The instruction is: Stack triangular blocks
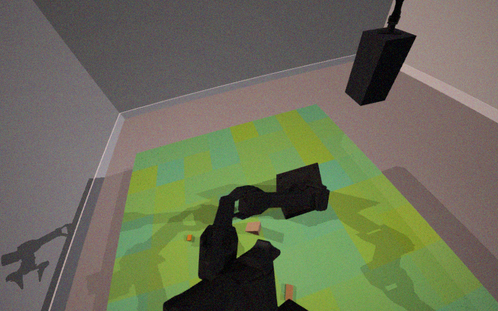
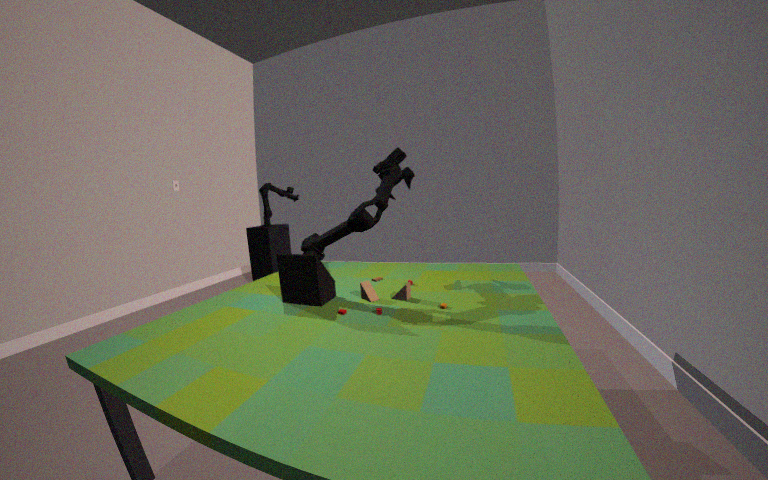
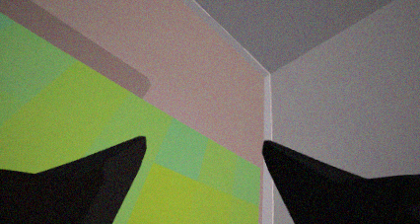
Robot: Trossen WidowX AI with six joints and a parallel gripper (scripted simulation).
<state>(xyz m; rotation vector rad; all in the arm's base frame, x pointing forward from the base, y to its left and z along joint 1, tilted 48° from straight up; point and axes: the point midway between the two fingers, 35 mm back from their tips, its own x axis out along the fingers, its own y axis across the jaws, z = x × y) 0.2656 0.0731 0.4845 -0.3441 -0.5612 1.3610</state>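
Note:
Two tan triangular blocks stand apart on the table. In the exterior view, the left block (image 2: 370,291) is near the arm's base and shows a light slanting face. The right block (image 2: 403,292) shows a dark triangular end rising to the right. One tan block (image 1: 253,227) shows in the top view; the arm may hide the other. My gripper (image 2: 401,192) (image 3: 206,144) is open and empty, raised high above the table and well clear of both blocks. Its fingers stand wide apart in the wrist view, with no block in that view.
A small orange piece (image 1: 189,237) (image 2: 443,305), an orange-brown piece (image 1: 288,291) and small red pieces (image 2: 342,311) (image 2: 378,311) (image 2: 410,282) lie around the blocks. A flat brownish piece (image 2: 377,278) lies behind them. A second arm (image 2: 267,205) stands beyond the table.

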